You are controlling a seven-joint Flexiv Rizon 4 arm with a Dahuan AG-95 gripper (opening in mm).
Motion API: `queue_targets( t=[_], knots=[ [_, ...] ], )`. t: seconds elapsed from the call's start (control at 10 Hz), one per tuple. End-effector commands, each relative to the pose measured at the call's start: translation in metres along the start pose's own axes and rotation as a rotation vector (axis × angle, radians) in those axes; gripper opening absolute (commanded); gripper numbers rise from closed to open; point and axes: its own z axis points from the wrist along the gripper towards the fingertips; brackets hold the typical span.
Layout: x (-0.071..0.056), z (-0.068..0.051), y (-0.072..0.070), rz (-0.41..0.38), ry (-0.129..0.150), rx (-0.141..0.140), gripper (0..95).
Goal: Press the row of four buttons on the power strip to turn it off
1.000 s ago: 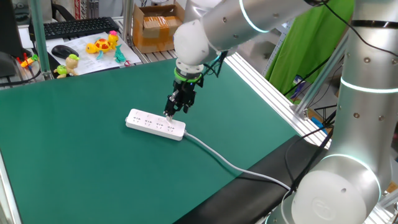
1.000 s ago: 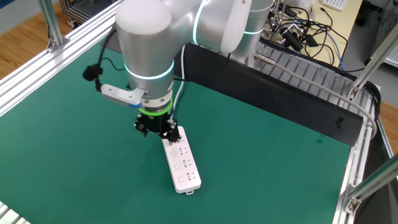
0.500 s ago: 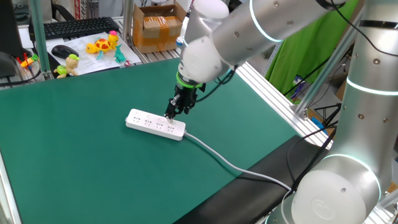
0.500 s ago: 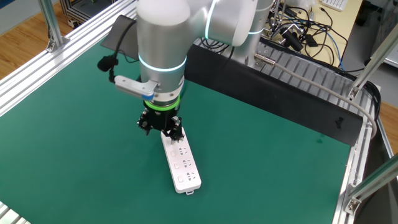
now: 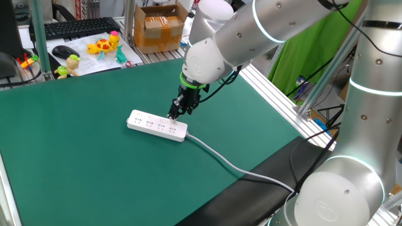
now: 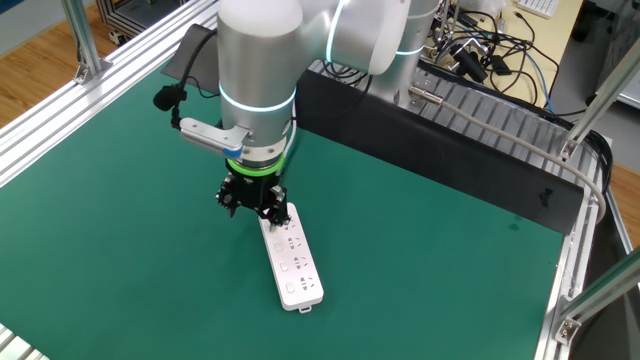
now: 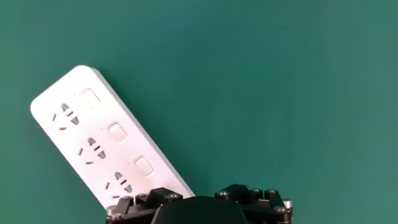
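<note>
I am holding my gripper (image 5: 173,115) low over the power strip (image 5: 157,125), at the end where its grey-white cable (image 5: 232,164) is coming out. My fingers are pointing down at the strip. I cannot tell if they are touching it. My fingers are spread wide and I am not gripping anything.

The power strip is lying flat on the green mat (image 5: 81,163), near the middle of the table. In the hand view I am seeing three of the four buttons (image 7: 116,132), sitting in a row along the strip's right edge, one beside each group of slots. The fourth one is hiding under my hand.

Far back, past the mat, a brown cardboard box (image 5: 157,26) is sitting open. I cannot tell what is inside it. I cannot read any writing on it or on the strip.

There is lots of open green mat all around the strip, on the left, on the right and in front. The mat's right edge is meeting a silver metal rail (image 5: 276,94). On the far left, off the mat, toy turtles (image 5: 103,45), a black mouse (image 5: 65,51) and a black keyboard (image 5: 81,27) are resting well away from me. In the other fixed view, a black panel (image 6: 430,160) is standing along the far side.
</note>
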Motion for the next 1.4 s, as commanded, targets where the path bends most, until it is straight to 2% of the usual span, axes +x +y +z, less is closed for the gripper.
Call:
queue_targets(
  t=[0.1, 0.5, 1.3, 1.4],
  knots=[
    [0.0022, 0.0006, -0.0024, -0.017, 0.004, 0.002, 76.0],
    [0.0036, 0.0012, -0.0008, -0.042, 0.007, 0.021, 76.0],
    [0.0056, 0.0027, 0.0008, -0.048, 0.008, 0.035, 76.0],
    [0.0055, 0.0032, 0.0004, -0.049, 0.006, 0.044, 76.0]
  ],
)
